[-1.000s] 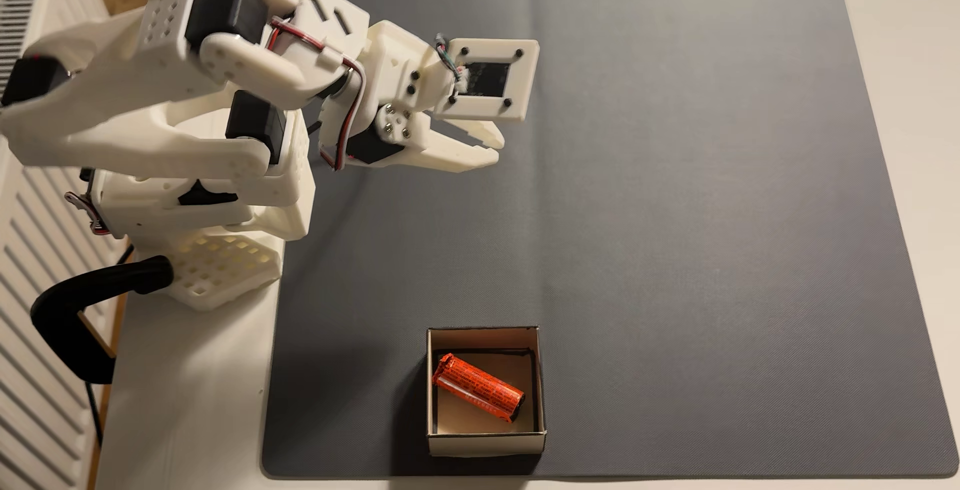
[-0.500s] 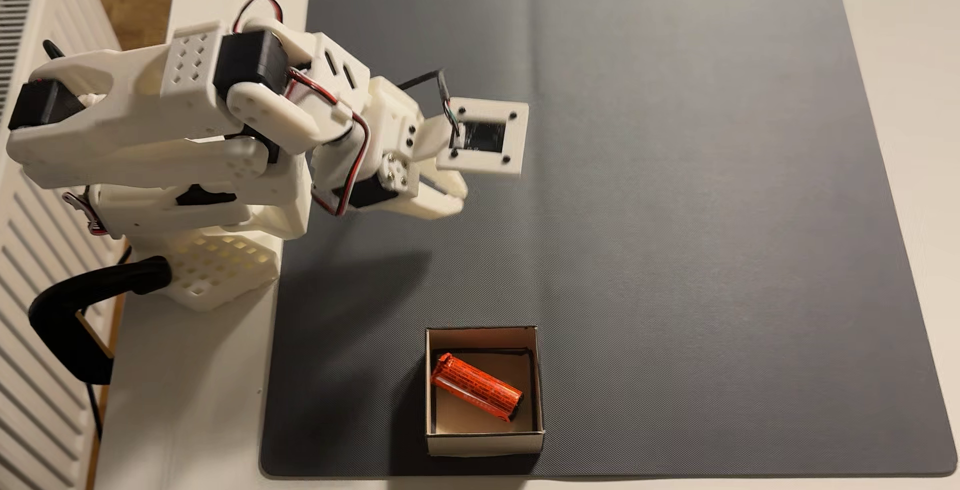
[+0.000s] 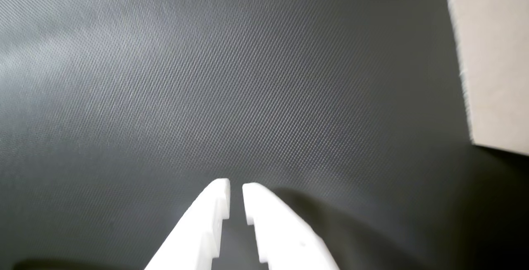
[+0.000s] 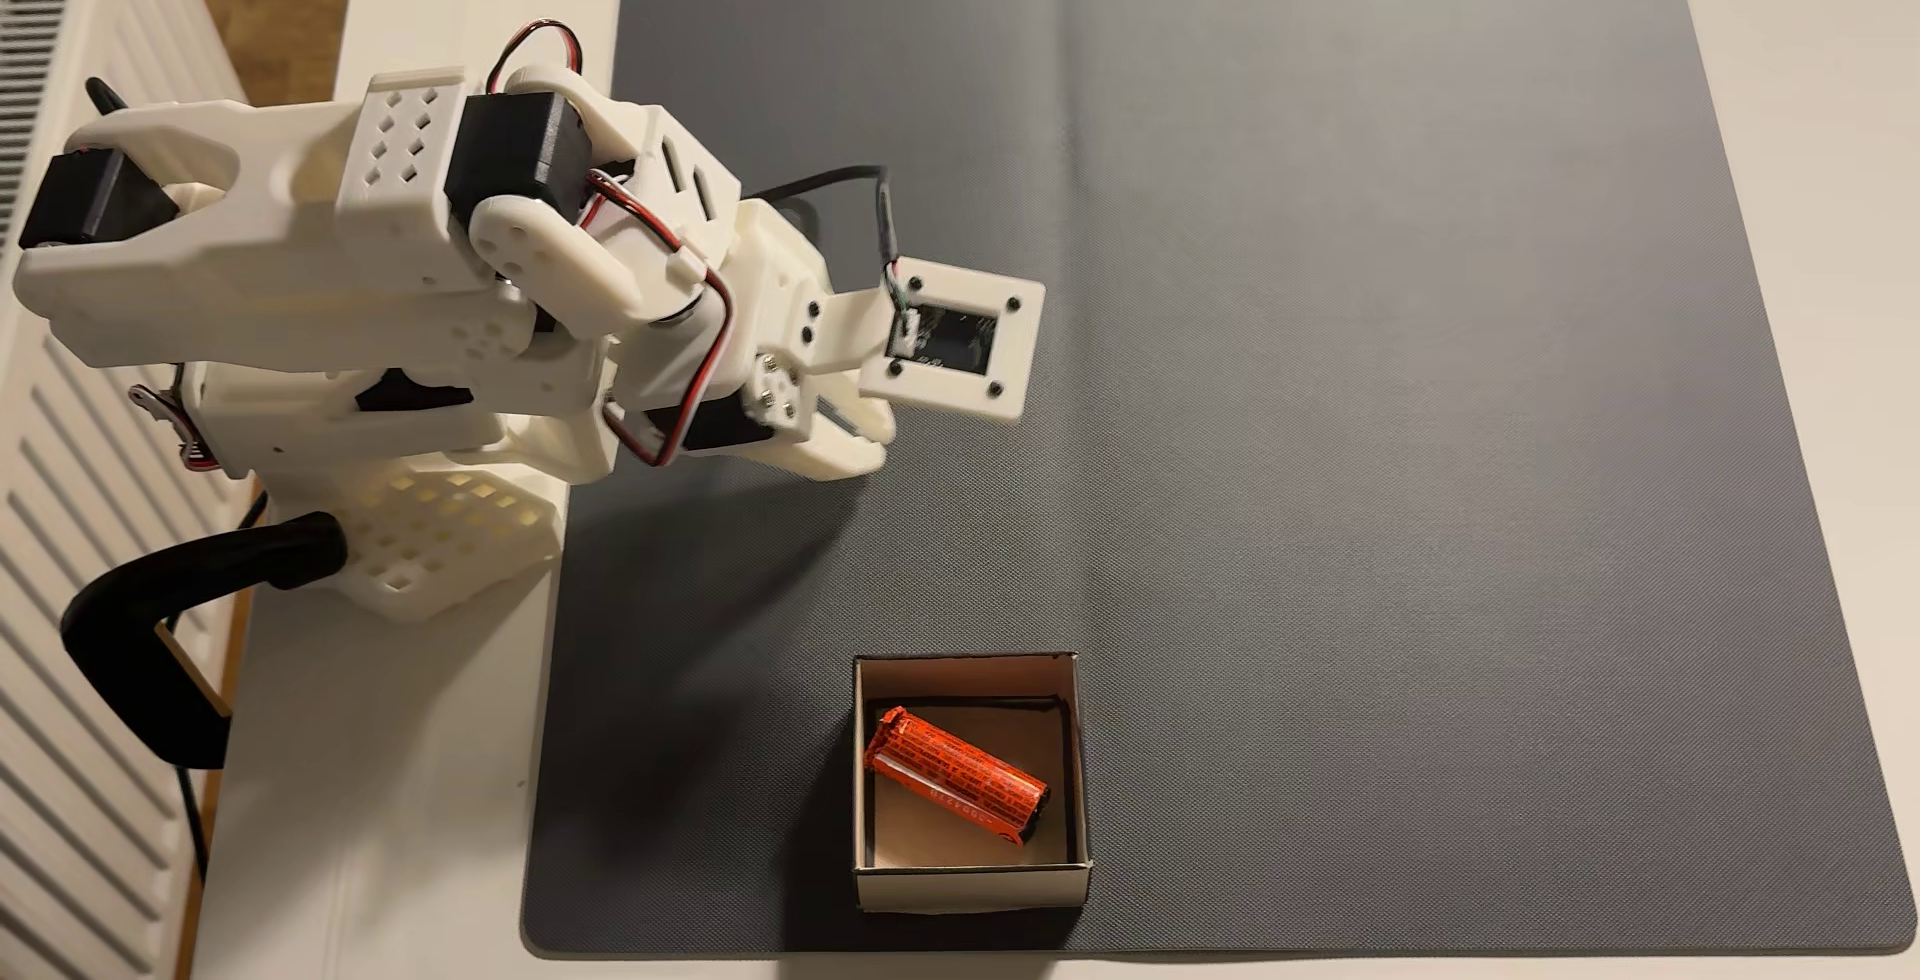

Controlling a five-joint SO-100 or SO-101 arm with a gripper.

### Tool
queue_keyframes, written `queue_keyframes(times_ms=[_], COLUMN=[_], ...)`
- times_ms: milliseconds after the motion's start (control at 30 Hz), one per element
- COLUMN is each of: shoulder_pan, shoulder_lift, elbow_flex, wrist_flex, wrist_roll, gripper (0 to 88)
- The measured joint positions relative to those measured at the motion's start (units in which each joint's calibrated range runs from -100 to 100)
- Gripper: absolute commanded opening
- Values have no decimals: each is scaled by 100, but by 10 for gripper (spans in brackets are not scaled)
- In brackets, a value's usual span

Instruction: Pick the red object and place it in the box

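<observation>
The red object (image 4: 956,778), a glossy orange-red cylinder with black print, lies diagonally on the floor of the box (image 4: 971,887), a small open cardboard box at the mat's near edge in the fixed view. My gripper (image 4: 878,440) hangs over the mat's left part, close to the arm's base and well away from the box. In the wrist view the gripper (image 3: 236,187) points at bare mat, its white fingers (image 3: 206,224) almost touching with nothing between them. A cream surface at the right edge of the wrist view looks like the box's outer wall (image 3: 492,55).
A dark grey mat (image 4: 1351,367) covers most of the white table (image 4: 374,814). The arm's base (image 4: 416,523) and a black clamp (image 4: 156,617) stand at the table's left edge. A white radiator (image 4: 62,627) runs along the far left.
The arm has folded back and the gripper has swung down the fixed view toward the base. Its fingers have stayed almost closed. The red object and the box have not moved.
</observation>
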Motion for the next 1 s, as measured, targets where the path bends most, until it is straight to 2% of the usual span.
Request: queue_keyframes(times_ms=[367,1000], shoulder_pan=[-7,-7], shoulder_lift=[-78,-78], elbow_flex=[0,0], wrist_flex=[157,157], wrist_roll=[297,302], gripper=[34,34])
